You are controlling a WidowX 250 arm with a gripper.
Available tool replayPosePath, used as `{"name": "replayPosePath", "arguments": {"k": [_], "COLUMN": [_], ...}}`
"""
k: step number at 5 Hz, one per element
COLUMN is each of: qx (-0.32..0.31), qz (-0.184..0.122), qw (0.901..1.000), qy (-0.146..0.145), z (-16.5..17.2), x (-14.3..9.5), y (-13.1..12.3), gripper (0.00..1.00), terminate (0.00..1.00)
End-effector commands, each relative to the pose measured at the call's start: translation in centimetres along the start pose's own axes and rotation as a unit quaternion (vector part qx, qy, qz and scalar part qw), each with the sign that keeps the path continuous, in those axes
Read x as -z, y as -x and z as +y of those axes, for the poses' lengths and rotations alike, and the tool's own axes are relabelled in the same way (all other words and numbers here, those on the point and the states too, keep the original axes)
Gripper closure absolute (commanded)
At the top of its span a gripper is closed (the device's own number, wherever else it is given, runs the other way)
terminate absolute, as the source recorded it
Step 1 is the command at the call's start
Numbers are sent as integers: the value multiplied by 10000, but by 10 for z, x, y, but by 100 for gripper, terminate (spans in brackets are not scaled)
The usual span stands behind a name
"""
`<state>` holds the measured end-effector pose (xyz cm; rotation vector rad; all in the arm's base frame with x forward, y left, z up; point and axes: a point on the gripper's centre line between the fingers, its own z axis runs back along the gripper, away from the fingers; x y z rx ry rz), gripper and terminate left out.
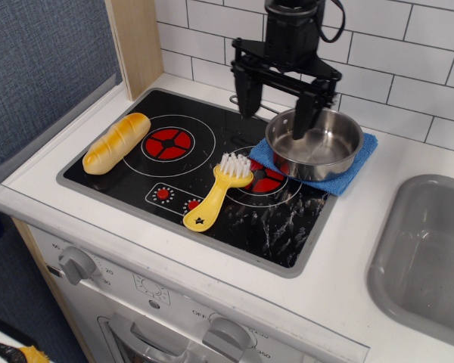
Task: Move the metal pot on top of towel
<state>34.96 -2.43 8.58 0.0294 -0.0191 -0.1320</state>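
The metal pot (318,147) is a small shiny steel saucepan. It sits on the bright blue towel (346,175) at the right rear of the stovetop, its thin handle pointing back-left behind the gripper. My black gripper (276,112) hangs open and empty just left of the pot, above its handle. One finger is over the hob, the other at the pot's left rim. Whether it touches the rim I cannot tell.
A yellow dish brush (216,193) lies at the hob's centre front. A bread loaf (116,142) lies at the left of the black stovetop (287,231). A grey sink basin (427,253) is at the right. White tiled wall (408,68) stands behind.
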Motion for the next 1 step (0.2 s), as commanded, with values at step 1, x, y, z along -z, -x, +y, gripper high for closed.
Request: {"name": "replayPosePath", "arguments": {"k": [1], "qx": [2], "qz": [-364], "qw": [9993], "qy": [-33], "z": [-2], "x": [-24], "y": [1], "gripper": [0], "terminate": [100]}}
